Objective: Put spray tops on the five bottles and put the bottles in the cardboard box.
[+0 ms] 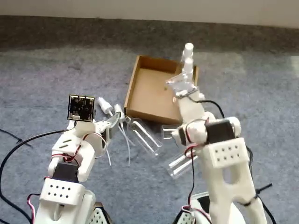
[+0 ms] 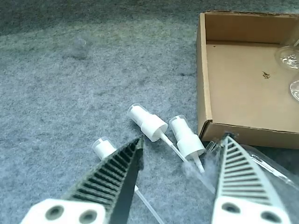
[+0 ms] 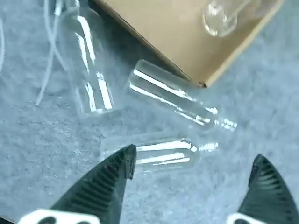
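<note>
The cardboard box (image 1: 149,93) lies on the carpet with two capped bottles (image 1: 187,70) in its far right corner. Three clear open bottles lie in front of it: one (image 1: 145,135) by the spray tops, one (image 3: 177,100) at the box corner, one (image 3: 154,156) nearer. My right gripper (image 3: 195,154) is open just above that nearest bottle. My left gripper (image 2: 183,140) is open low over the white spray tops, with two of them (image 2: 147,122) (image 2: 187,136) between its fingers and a third (image 2: 103,147) just outside one finger.
Thin dip tubes (image 1: 127,144) trail from the spray tops across the carpet between the arms. The right arm (image 1: 205,130) stands over the box's near right corner. Open carpet stretches to the left of the box. Cables (image 1: 18,144) run at the left edge.
</note>
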Motion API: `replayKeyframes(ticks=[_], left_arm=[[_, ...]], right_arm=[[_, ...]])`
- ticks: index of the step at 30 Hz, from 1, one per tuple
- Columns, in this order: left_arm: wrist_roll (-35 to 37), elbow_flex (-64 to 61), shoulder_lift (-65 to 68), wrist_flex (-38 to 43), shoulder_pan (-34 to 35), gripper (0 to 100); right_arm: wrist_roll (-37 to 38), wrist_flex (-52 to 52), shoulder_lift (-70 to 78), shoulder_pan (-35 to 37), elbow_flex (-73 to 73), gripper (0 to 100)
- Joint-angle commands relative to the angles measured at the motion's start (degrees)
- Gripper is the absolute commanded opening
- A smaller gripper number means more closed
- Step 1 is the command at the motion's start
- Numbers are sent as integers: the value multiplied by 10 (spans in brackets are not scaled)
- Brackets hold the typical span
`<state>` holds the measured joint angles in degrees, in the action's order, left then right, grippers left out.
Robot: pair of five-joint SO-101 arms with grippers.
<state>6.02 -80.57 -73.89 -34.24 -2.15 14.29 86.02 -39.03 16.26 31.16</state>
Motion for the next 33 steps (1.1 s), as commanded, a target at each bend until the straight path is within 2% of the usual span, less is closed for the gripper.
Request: replayKeyframes(ticks=[1, 5, 8, 11, 20, 22, 26, 28, 33], left_arm=[[-1, 3, -8, 11, -7, 248], [-2, 3, -8, 11, -7, 248], [-2, 3, -9, 11, -7, 248], [-2, 3, -9, 11, -7, 248], [-2, 3, -9, 11, -7, 248], [-2, 3, -9, 11, -7, 248], [-2, 3, -9, 11, -7, 248], [-2, 3, -9, 11, -7, 248], [-2, 3, -9, 11, -7, 248]], right_arm=[[-119, 5, 66, -29, -4, 332], [-218, -29, 137, -61, -5, 332], [-333, -43, 189, -71, -4, 332], [-414, -50, 241, -70, -5, 332], [-425, -138, 349, -51, 25, 329], [-422, -158, 344, -54, 50, 282], [-418, -179, 313, -62, 90, 91], [-381, -181, 291, -78, 96, 19], [-323, -180, 242, -169, 102, 5]])
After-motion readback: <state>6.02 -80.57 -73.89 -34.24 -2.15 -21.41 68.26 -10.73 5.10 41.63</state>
